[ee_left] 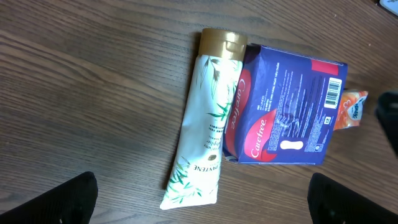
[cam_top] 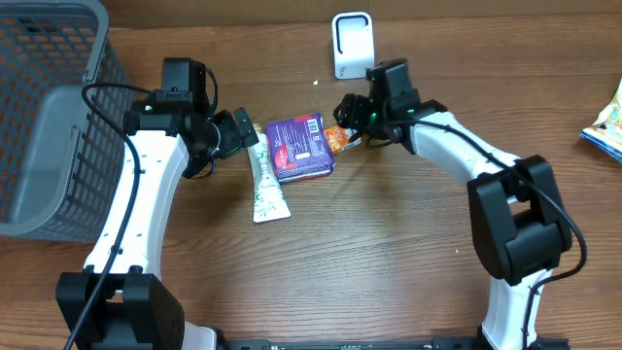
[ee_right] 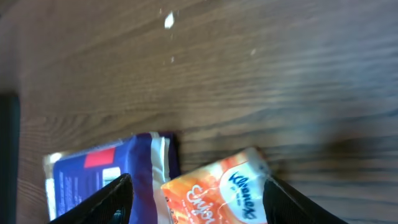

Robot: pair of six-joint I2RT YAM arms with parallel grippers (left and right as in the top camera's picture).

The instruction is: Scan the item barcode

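An orange Kleenex tissue pack (ee_right: 217, 190) lies tilted between the fingers of my right gripper (ee_right: 196, 199), which is partly open. The right finger is at its side, and the left finger stands over the edge of the blue Carefree pack (ee_right: 87, 174). From overhead, the right gripper (cam_top: 350, 121) is at the tissue pack (cam_top: 340, 139), to the right of the blue pack (cam_top: 299, 146), whose barcode faces up. A white tube with a gold cap (ee_left: 208, 118) lies against the blue pack (ee_left: 289, 102). My left gripper (cam_top: 238, 131) hovers open near the tube's gold cap.
A white scanner (cam_top: 352, 44) stands at the back of the wooden table. A grey wire basket (cam_top: 49, 117) fills the left side. A snack bag (cam_top: 607, 126) sits at the right edge.
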